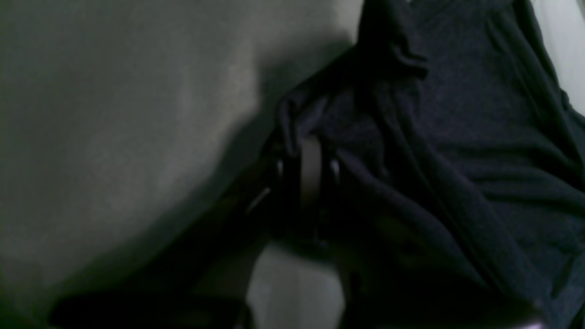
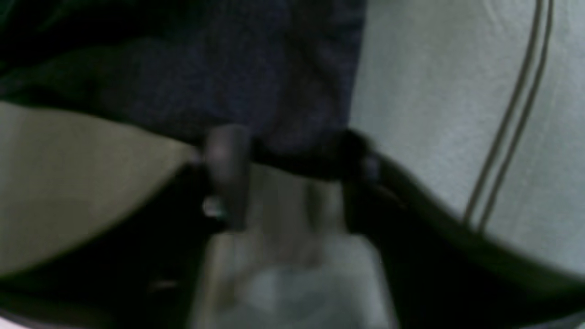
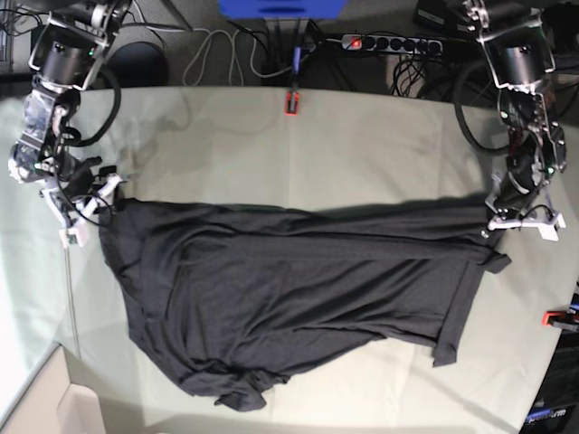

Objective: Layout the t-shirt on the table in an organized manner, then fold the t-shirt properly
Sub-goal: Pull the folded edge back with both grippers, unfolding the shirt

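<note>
Black jersey, the t-shirt point(image 3: 298, 298) lies spread across the middle of the table point(image 3: 362, 136), its long axis running side to side in the base view, from one arm to the other. The far edge is drawn fairly straight between the two grippers, while the near part sags towards the front, bunched and wrinkled at the lower corner on that view's left, with a flap hanging down on its right. The left gripper point(image 3: 507, 217), on that view's right, sits at the shirt's far corner there with its jaws pressed together on a fold of the fabric, as the left wrist view shows. The right gripper point(image 3: 86, 203), on the view's left, is at the opposite far corner; in the right wrist view its fingers point(image 2: 226, 155) straddle the hem with a gap between them, and blur makes it impossible to tell whether they grip the cloth. Each arm is nearest its own corner, so the likely next pull is outward along the long axis.
</note>
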Available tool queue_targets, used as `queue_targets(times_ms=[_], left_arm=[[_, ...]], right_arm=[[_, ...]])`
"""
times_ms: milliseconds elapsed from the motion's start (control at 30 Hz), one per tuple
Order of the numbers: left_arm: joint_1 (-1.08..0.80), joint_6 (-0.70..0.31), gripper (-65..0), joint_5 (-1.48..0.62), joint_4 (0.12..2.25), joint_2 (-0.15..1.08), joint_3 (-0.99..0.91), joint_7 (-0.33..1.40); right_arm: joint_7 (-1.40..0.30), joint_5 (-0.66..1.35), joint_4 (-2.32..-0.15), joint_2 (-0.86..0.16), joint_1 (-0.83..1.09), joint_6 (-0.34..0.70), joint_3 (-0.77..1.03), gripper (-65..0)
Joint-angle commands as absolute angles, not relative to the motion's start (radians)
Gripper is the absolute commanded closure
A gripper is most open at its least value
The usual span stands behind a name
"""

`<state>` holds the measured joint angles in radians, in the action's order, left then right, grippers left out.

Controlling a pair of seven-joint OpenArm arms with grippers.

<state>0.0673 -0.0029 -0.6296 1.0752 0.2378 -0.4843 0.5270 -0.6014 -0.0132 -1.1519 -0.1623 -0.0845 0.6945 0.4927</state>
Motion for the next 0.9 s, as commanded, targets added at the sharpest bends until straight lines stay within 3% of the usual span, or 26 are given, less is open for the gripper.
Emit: queue_targets(times_ms=[0, 33, 67, 233, 667, 867], left_arm=[[0.085, -0.005, -0.1, -0.63, 1.092, 0.257, -0.489, 0.51], [0.085, -0.005, -0.1, -0.63, 1.092, 0.257, -0.489, 0.51], [0.085, -0.005, -0.1, -0.63, 1.092, 0.257, -0.489, 0.51], [0.085, -0.005, -0.1, -0.63, 1.092, 0.257, -0.489, 0.51], [-0.09, -0.005, -0.1, -0.639, 1.402, 0.312, -0.49, 0.519], [-0.154, -0.005, -0.1, -0.639, 1.494, 0.325, -0.49, 0.521]], right_arm=[[-0.588, 0.001, -1.165, -0.171, -0.101, 0.698, 0.498, -8.7], [-0.588, 0.001, -1.165, -0.171, -0.101, 0.698, 0.498, -1.8], [-0.588, 0.001, -1.167, -0.171, -0.101, 0.698, 0.499, 0.0], [-0.588, 0.004, -1.185, -0.18, -0.102, 0.698, 0.499, 0.0], [-0.599, 0.002, -1.728, -0.214, 0.15, 0.698, 0.516, 0.0], [-0.599, 0.005, -1.847, -0.211, 0.208, 0.698, 0.585, 0.0]])
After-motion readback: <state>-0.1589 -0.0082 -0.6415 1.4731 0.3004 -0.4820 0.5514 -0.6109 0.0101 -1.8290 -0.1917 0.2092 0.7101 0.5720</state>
